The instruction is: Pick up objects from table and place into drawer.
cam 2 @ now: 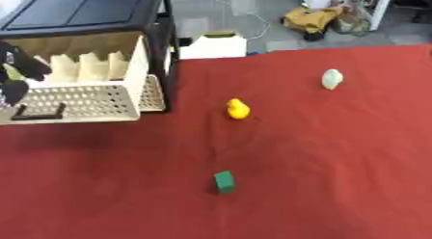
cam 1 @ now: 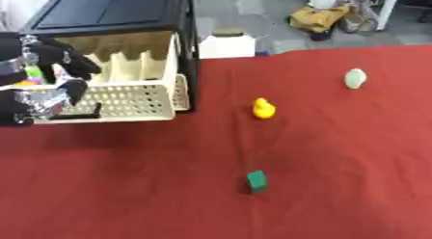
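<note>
The left hand (cam 1: 47, 74) shows at the left edge of the view, over the pulled-out cream drawer (cam 1: 127, 100) of a black cabinet (cam 1: 110, 14). Its dark fingers (cam 1: 72, 59) are curled above the drawer's inside, and something small with green, yellow and red colours (cam 1: 32, 75) shows between them; I cannot tell what it is, or whether the fingers truly grip it or it only lies behind them. The drawer has a perforated front wall with a dark handle (cam 1: 80, 115) near its lower left, and upright cream dividers (cam 1: 131, 64) stand inside it. The drawer juts out over a red table (cam 1: 337, 161). On the cloth three things lie well apart from each other and from the drawer: a yellow duck (cam 1: 264, 108) near the middle, a pale green rounded thing (cam 1: 355, 78) farther off to the right, and a green block (cam 1: 256, 181) nearer the camera, below the duck. Beyond the table's far edge a white box (cam 1: 226, 44) sits on the floor just beside the cabinet, and a yellow bag (cam 1: 319, 17) lies farther back. The right hand shows in neither view.
</note>
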Available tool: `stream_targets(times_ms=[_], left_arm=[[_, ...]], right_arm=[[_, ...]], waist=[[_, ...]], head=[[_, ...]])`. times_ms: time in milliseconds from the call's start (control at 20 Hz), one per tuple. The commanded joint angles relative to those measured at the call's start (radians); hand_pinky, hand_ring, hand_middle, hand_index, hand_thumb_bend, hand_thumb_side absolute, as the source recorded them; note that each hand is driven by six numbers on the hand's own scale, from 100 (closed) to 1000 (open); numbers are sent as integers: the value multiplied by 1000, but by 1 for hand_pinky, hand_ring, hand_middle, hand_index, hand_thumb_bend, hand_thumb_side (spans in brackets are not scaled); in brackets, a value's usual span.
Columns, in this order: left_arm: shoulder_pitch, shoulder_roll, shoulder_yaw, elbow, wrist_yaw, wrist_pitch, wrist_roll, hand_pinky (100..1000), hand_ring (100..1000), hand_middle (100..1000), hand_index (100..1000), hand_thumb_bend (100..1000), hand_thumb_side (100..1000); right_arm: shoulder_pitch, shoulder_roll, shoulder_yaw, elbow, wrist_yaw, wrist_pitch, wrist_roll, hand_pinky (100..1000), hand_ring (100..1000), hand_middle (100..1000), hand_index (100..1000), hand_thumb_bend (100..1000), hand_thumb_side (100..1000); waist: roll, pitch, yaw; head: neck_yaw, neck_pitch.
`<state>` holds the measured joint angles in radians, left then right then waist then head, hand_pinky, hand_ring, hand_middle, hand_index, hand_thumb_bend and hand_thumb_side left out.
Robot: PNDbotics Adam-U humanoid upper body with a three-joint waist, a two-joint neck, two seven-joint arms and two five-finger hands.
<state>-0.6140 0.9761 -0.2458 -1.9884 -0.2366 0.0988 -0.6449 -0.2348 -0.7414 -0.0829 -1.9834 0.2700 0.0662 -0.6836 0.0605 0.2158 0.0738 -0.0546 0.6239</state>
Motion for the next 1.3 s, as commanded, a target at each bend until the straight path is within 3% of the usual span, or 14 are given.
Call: stream_targets(times_ms=[50, 900, 1300], left_arm=[[0, 44, -1, -12, 30, 12, -29, 581, 711, 665, 860, 100, 1000], [72, 30, -67, -12, 60, 110, -113, 545, 674, 643, 874, 100, 1000], [54, 0, -98, -12, 58, 168, -126, 556, 689, 651, 902, 100, 1000]], right_arm=[[-2, -15, -19, -17, -9, 1, -7, 744, 770, 695, 819, 100, 666], [-5, 0, -33, -17, -31, -8, -23, 743, 764, 687, 814, 100, 650], [-8, 7, -36, -17, -35, -10, -26, 743, 763, 686, 812, 100, 644]], waist=[[-6, -15, -1], [-29, -3, -11], [-35, 0, -21]], head=[[6, 1], [30, -20], [46, -29]])
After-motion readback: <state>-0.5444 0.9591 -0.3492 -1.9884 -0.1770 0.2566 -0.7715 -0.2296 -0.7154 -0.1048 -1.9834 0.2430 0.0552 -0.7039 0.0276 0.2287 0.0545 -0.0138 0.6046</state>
